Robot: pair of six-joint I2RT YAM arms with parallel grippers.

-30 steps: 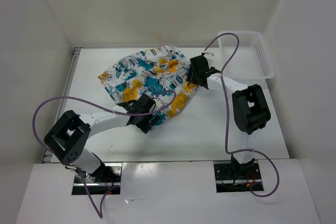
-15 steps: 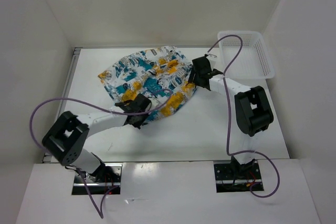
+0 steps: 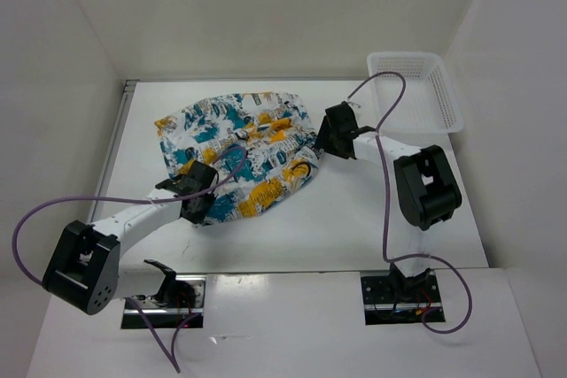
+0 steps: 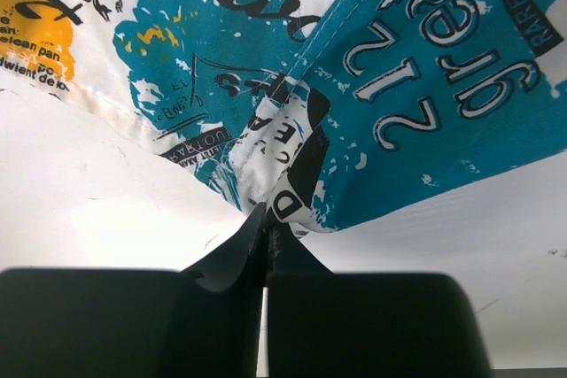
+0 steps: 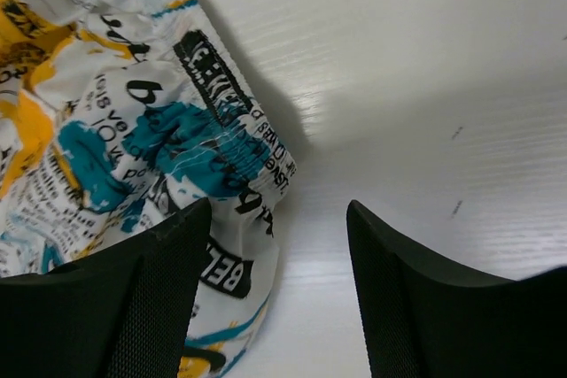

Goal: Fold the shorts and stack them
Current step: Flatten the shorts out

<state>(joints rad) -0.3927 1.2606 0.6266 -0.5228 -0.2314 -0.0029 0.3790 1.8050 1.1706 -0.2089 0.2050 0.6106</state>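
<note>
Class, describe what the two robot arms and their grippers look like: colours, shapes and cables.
The left arm and right arm have slim white links joined by chunky black joint housings. A purple cable loops along each. The left gripper and right gripper are black, with tapering fingers, finely textured.

Shorts (image 3: 221,123): white, teal, orange (black lettering).
</note>
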